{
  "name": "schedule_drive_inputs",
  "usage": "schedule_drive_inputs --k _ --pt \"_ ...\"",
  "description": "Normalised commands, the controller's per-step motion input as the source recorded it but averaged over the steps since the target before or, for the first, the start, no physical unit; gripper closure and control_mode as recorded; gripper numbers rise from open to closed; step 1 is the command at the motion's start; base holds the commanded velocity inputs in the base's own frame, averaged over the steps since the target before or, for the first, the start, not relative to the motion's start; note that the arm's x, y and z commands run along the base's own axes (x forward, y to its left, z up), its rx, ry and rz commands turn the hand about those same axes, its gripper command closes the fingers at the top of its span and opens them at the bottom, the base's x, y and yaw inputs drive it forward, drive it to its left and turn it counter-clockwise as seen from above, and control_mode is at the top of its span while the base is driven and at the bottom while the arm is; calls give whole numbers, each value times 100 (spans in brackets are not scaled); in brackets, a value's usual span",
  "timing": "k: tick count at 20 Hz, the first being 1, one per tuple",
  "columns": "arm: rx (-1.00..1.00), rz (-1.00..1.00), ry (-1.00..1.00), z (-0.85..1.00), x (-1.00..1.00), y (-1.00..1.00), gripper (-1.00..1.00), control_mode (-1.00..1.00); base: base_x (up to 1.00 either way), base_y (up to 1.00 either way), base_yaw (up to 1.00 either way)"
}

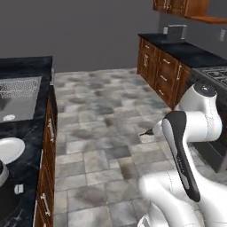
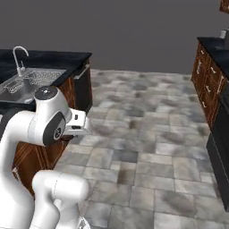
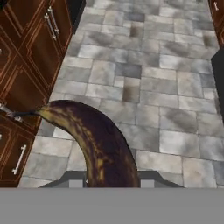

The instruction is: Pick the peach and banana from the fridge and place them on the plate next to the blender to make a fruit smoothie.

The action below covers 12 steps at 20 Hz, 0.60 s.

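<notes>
Grey stone floor tiles stretched across a simulated kitchen under a plain grey wall. From the left base view, a black worktop ran along the left edge, carrying a steel sink and, nearer the front edge, a white plate cut off by the frame, with the blender's small pale knob further forward. A toaster stood on the far right worktop above brown cabinets. From the right base view, the same sink showed its curved tap, which the left view did not. The hand view alone showed the gripper clamped on the dark banana, held above the floor beside brown cabinet doors, its stem curving toward them.
</notes>
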Motion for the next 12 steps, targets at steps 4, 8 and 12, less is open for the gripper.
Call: schedule_drive_inputs --k 4,8,12 --pt "0 0 0 0 0 0 100 100 82 -15 82" --pt "0 0 0 0 0 0 100 100 71 -11 86" --pt "0 0 0 0 0 0 100 100 99 -36 71"
